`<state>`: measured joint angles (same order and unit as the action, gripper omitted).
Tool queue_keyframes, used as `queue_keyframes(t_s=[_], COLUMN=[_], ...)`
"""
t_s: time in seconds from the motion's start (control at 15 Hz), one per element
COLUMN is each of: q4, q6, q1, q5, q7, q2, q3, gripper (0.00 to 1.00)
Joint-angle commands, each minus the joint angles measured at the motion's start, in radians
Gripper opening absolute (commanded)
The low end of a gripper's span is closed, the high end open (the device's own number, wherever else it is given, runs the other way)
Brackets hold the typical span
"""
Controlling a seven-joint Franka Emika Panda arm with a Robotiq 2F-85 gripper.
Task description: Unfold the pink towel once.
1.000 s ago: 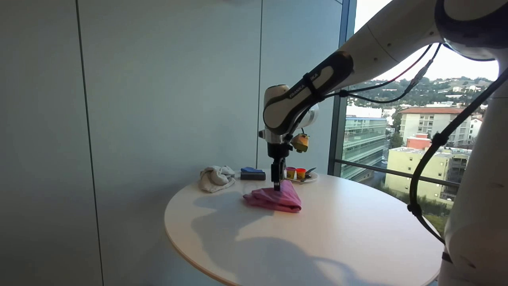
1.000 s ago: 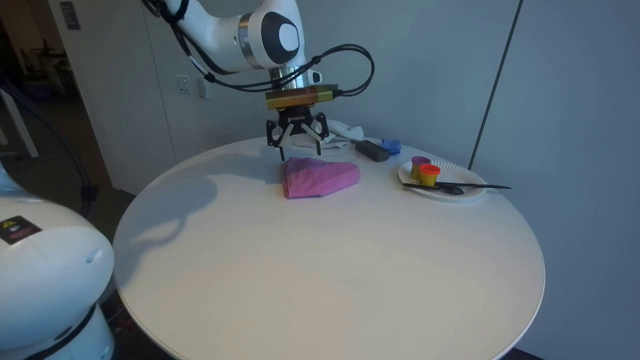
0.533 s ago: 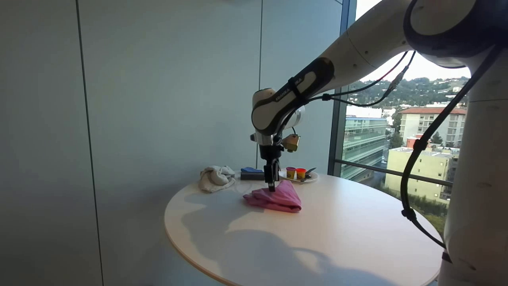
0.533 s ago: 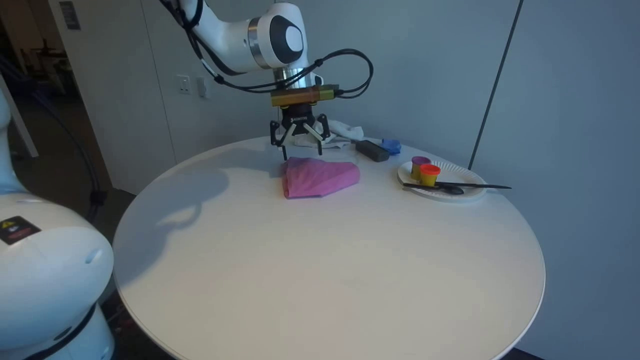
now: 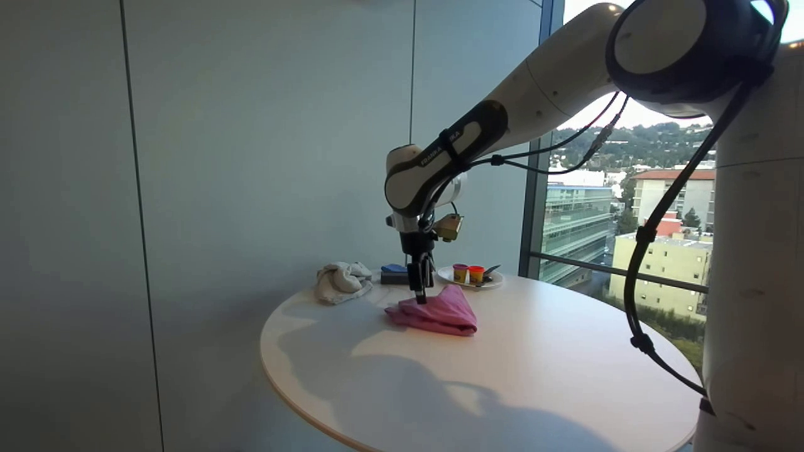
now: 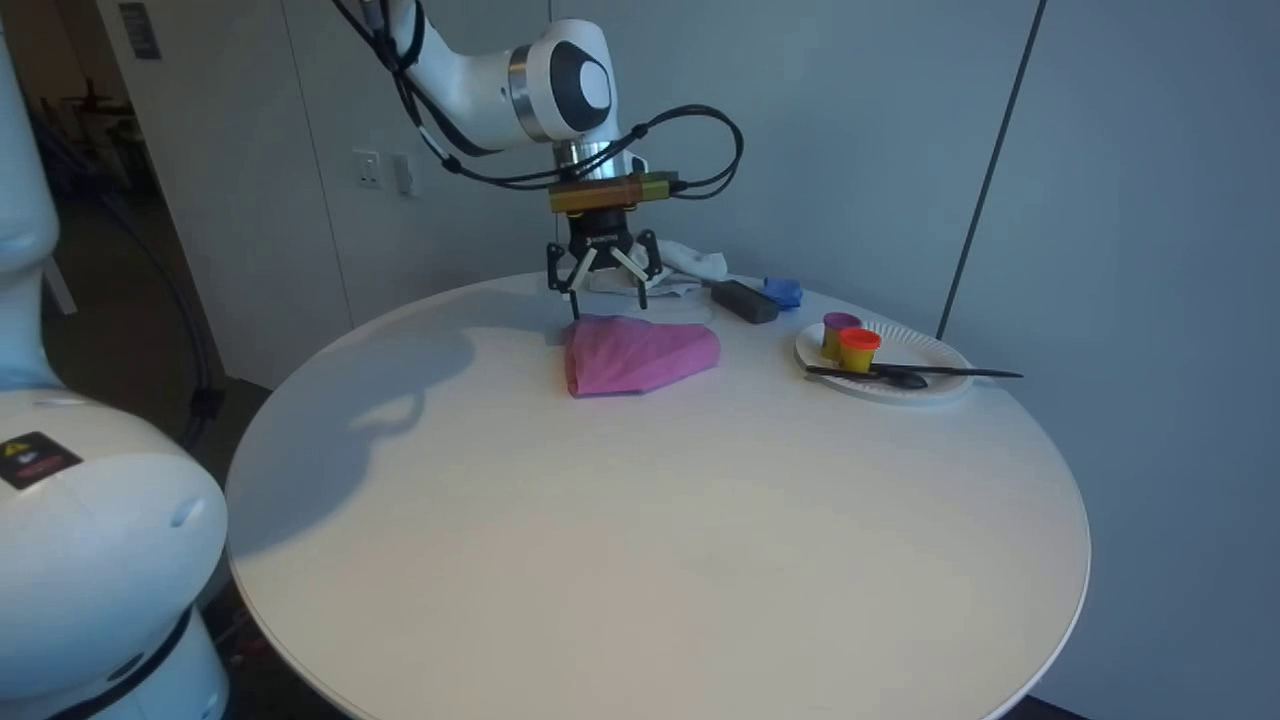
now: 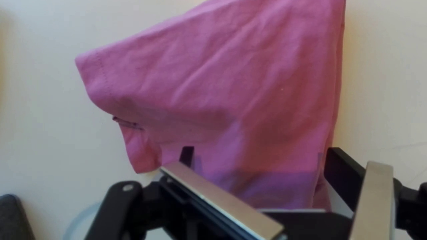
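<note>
Wrist view: the gripper (image 7: 260,158) has its two fingers (image 7: 343,170) spread wide apart, and it has hold of nothing. The pink towel (image 7: 247,86) lies folded below, one end showing in the gap between the fingers. One fingertip shows over the cloth, near its side; the other lines up with the towel's straight right-hand edge. Whether either tip touches the fabric or hangs just above it, I cannot tell.

In both exterior views the arm (image 5: 527,119) reaches over the round white table (image 6: 650,550), and the gripper points straight down at the towel, which rests on the tabletop. In an exterior view a casing (image 6: 610,192) in orange and yellow sits just above the gripper, black cables (image 6: 637,131) looping out from its side. Seen from there, the fingertips stand at the towel's far edge with a broad gap between them.

Behind the gripper lies a crumpled white cloth (image 6: 690,262). Near it is a dark block (image 6: 745,301), with a blue item (image 6: 783,292) just beside that. Well apart from the towel, a white plate (image 6: 925,347) bears a purple-lidded tub (image 6: 835,345), a red-lidded tub (image 6: 859,356), a black spoon (image 6: 905,380) and a knife (image 6: 975,372), whose tip runs past the rim.
</note>
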<state>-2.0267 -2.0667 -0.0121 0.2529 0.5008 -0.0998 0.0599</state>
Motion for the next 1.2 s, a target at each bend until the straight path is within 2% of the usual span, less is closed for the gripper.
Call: queue_keyframes(t_s=[0.0, 0.8, 0.87, 0.93, 1.13], q4=[0.062, 0.099, 0.1, 0.1, 0.103], q6=[0.022, 0.026, 0.026, 0.022, 0.021], q1=[0.008, 0.015, 0.015, 0.016, 0.017], q5=[0.016, -0.007, -0.01, -0.009, -0.012], q7=[-0.008, 0.002, 0.004, 0.003, 0.008], q2=[-0.042, -0.096, -0.097, -0.099, -0.103], q3=[-0.03, -0.053, -0.053, -0.053, -0.054], gripper=[1.0, 1.0, 0.75, 0.74, 0.52])
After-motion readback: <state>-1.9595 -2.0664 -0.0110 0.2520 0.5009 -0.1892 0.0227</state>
